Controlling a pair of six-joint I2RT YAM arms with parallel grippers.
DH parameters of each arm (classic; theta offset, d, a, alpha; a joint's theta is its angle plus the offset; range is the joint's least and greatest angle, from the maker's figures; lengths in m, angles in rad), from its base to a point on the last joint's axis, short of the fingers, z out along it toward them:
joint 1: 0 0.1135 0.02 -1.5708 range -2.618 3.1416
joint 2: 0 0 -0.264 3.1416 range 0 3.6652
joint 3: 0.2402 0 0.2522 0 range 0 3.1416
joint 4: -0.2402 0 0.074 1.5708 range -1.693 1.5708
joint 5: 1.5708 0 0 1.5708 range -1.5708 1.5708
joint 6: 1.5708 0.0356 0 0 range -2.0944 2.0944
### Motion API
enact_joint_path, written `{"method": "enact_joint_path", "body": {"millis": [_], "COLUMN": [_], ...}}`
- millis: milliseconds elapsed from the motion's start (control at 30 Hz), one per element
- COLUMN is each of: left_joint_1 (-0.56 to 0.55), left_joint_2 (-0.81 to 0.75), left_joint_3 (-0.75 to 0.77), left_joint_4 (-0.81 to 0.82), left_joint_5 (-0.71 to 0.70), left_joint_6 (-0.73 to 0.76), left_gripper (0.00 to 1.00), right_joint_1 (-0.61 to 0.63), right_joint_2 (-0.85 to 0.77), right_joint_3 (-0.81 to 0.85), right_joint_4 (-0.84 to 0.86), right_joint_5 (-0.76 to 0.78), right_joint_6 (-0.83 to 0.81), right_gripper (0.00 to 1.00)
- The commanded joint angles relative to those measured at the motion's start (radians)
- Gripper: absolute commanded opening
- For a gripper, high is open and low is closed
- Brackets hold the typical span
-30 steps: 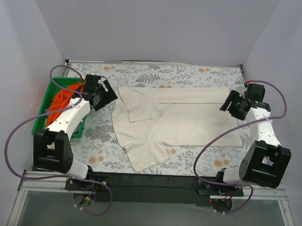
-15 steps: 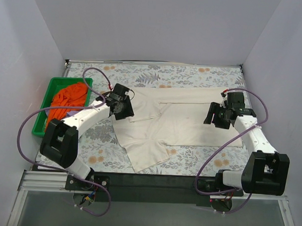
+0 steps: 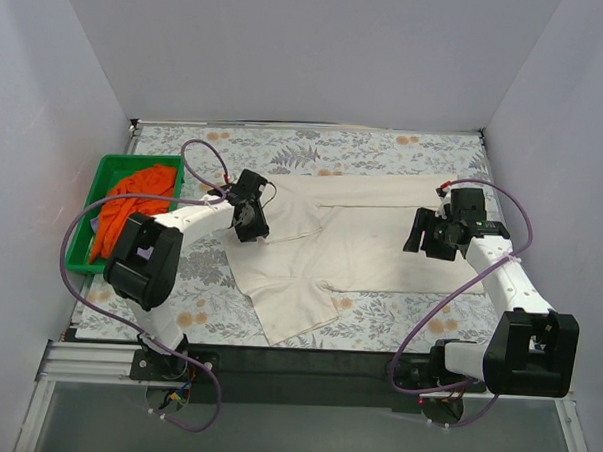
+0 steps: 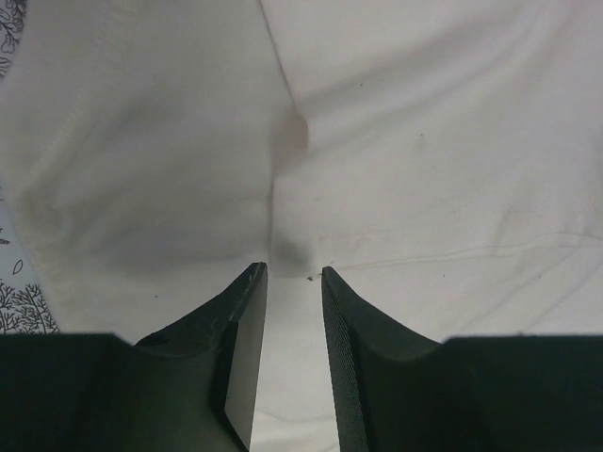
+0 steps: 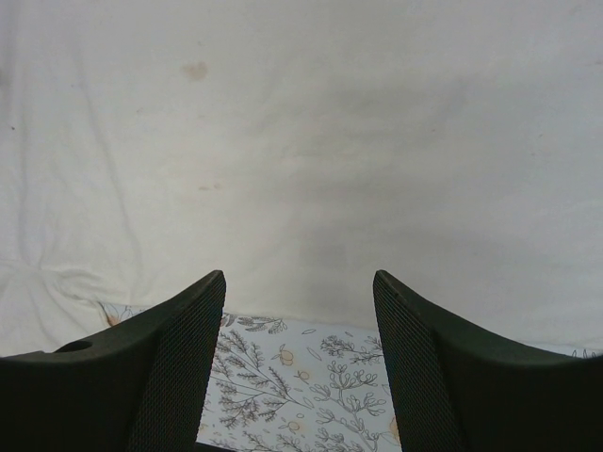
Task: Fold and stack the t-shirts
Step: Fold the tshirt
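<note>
The large cream t-shirt [image 3: 361, 244] lies spread across the floral table, its left sleeve folded in and its lower part trailing towards the front. My left gripper [image 3: 252, 224] is down on the shirt's left side. In the left wrist view the left gripper [image 4: 290, 271] is open only a narrow gap, and its tips press on the cream cloth [image 4: 424, 141], where a small ridge puckers up. My right gripper [image 3: 424, 236] hovers open over the shirt's right part. In the right wrist view the right gripper [image 5: 300, 282] straddles the shirt's edge [image 5: 301, 122], holding nothing. The orange t-shirt [image 3: 133, 194] lies bunched in the tray.
A green plastic tray [image 3: 134, 159] stands at the left edge of the table and holds the orange shirt. White walls enclose the table at the back and on both sides. Purple cables loop from both arms. Floral tabletop [image 3: 417, 326] shows in front of the shirt.
My left arm swung right from beside the tray onto the cream shirt's left side and its jaws narrowed. My right gripper moved left, in over the shirt's right part.
</note>
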Motion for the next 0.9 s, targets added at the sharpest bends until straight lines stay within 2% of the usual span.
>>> {"method": "enact_joint_path", "body": {"millis": [0,200,300,500,867], "left_joint_1": [0.002,0.002,0.002,0.001,0.001], "left_joint_2": [0.009,0.035,0.04,0.032,-0.015], "left_joint_3": [0.028,0.027,0.025,0.045,0.082], "left_joint_4": [0.023,0.023,0.028,0.003,-0.138], "left_joint_5": [-0.013,-0.013,-0.002,0.01,0.088], "left_joint_6": [-0.012,-0.007,0.0,0.012,-0.063], "left_gripper": [0.29,0.25,0.19,0.01,0.0], "right_joint_1": [0.003,0.003,0.003,0.003,0.003], "right_joint_2": [-0.024,-0.017,-0.01,-0.007,-0.021], "right_joint_3": [-0.007,-0.004,-0.002,0.004,0.001], "right_joint_4": [0.018,0.021,0.021,0.019,0.019], "right_joint_5": [-0.003,0.008,0.014,0.022,0.035], "right_joint_6": [-0.019,-0.022,-0.025,-0.024,-0.027], "right_gripper": [0.6,0.6,0.6,0.6,0.6]}}
